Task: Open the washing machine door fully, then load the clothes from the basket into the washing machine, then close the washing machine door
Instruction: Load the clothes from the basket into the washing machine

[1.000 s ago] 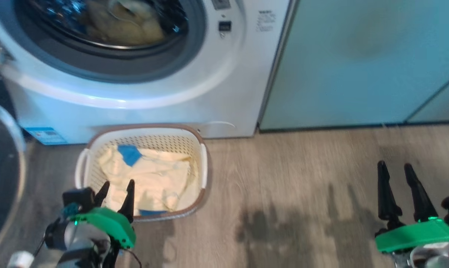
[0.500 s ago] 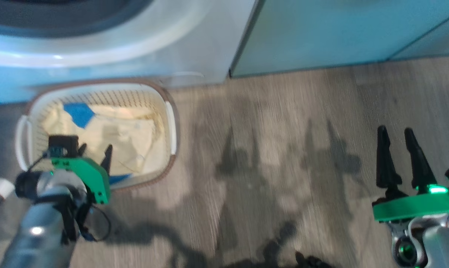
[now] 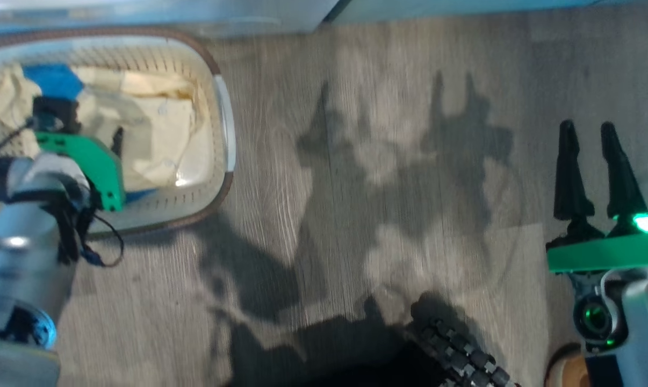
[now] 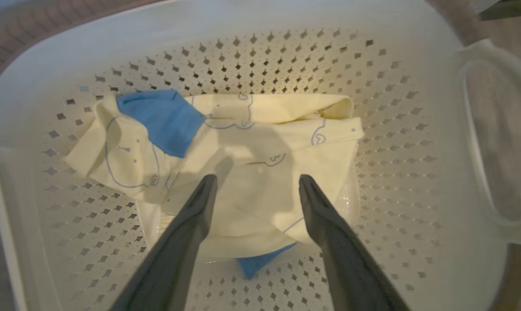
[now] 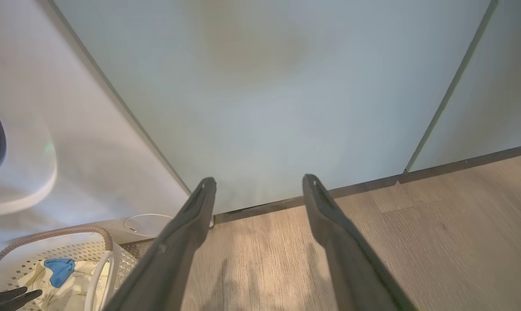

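The cream basket (image 3: 219, 113) with a brown rim stands on the floor at the upper left of the head view, just before the white washing machine (image 3: 141, 13). The pale yellow clothes (image 4: 252, 129) with blue trim lie crumpled on its perforated bottom (image 4: 286, 56). My left gripper (image 4: 257, 178) hangs inside the basket (image 5: 49, 235), open, its tips just above the clothes (image 3: 163, 129) and holding nothing. My right gripper (image 3: 588, 129) stands open and empty over bare floor far to the right. The washing machine door is out of view.
Pale green cabinet doors (image 5: 265, 86) stand to the right of the washing machine (image 5: 36, 142). Wooden floor (image 3: 383, 161) stretches between the basket and my right gripper (image 5: 257, 179). A dark ribbed part of my base (image 3: 458, 349) shows at the bottom edge.
The head camera has tilted down, so the washer has slid up out of the picture. My left gripper has gone from the basket's near rim down into it, over the clothes. Both grippers stay open.
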Tool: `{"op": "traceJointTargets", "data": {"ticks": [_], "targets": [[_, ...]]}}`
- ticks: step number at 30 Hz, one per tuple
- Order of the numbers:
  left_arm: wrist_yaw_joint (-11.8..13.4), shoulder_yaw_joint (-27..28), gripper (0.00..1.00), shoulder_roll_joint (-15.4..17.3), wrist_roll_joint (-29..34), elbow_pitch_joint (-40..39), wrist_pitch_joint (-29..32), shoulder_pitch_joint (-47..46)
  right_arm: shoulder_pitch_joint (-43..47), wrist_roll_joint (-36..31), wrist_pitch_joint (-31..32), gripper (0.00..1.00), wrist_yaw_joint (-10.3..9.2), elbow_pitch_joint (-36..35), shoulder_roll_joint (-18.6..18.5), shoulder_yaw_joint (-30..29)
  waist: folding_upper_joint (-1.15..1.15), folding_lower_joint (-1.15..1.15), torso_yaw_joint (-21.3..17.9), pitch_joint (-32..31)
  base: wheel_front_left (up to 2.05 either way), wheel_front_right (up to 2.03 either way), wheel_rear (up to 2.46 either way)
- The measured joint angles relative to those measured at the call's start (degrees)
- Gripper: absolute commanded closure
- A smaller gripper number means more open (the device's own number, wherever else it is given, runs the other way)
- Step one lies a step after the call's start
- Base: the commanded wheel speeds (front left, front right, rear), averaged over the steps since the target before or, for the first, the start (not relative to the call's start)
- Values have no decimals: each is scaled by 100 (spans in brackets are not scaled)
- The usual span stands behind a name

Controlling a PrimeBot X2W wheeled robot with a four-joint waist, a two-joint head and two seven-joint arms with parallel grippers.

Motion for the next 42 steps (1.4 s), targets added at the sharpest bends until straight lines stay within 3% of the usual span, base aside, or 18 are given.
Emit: {"op": "traceJointTargets", "data": {"ticks": [12, 30, 42], "targets": [[32, -539, 0, 157, 435, 449, 406, -941, -311, 0, 0, 0, 0, -93, -10, 20, 0, -1, 128, 855, 0, 0, 0], [167, -1115, 0, 198, 860, 582, 1111, -1714, -416, 1, 0, 0, 0, -199, -14, 134, 0, -2, 119, 1407, 0, 0, 0], [521, -1289, 0, 276, 955, 597, 1127, -1985, -398, 0, 0, 0, 0, -252, -56, 121, 0, -2, 181, 1598, 0, 0, 0]]}}
